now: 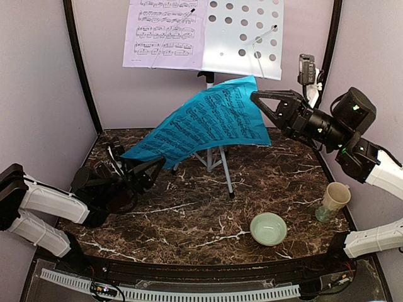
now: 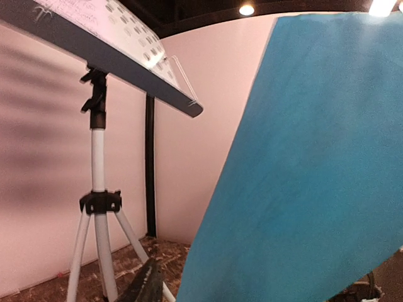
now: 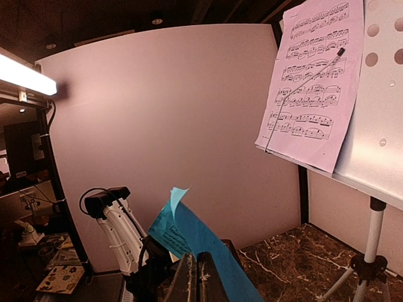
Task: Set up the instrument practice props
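top camera looks down; both low wrist cameras share the stand [image 2: 97, 163].

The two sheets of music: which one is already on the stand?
The lavender sheet: it rests against the white stand. The cyan sheet is off the stand, in the air, pinched by the right end effector.

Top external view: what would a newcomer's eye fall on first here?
The cyan sheet hangs slanted in the air before the music stand, its upper corner pinched by the right hand, its lower corner near the left hand. Behind, a lavender page lies on the left half of the white perforated desk.
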Controlling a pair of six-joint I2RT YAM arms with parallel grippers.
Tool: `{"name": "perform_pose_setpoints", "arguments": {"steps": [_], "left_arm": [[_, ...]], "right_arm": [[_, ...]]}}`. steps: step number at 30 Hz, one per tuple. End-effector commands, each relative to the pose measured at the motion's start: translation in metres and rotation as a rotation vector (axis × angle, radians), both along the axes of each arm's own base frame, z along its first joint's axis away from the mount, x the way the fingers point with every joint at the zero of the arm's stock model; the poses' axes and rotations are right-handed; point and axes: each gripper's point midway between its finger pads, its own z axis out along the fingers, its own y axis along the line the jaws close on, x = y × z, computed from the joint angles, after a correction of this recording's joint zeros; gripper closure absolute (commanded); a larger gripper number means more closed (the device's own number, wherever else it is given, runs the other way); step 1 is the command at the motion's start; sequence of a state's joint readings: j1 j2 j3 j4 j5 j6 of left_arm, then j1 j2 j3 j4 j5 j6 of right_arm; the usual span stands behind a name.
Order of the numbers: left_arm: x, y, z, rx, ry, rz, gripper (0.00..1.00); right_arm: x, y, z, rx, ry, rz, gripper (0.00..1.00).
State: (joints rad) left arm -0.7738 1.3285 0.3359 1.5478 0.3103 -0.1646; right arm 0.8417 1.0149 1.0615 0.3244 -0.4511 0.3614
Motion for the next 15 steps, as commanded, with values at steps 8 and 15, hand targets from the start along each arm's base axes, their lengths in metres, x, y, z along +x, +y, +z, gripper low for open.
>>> {"name": "perform_pose_setpoints", "arguments": {"steps": [8,15], "left_arm": [[-0.021,0.0,0.026,0.074,-0.013,-0.081,1.0],[-0.029,0.0,0.001,0.413,0.15,-0.095,1.0]], "right_arm": [[0.022,-0.007,-0.029,-0.054,0.086,-0.079,0.85],[0.046,-0.008,-0.06,-0.379,0.056,-0.225,0.06]]}}
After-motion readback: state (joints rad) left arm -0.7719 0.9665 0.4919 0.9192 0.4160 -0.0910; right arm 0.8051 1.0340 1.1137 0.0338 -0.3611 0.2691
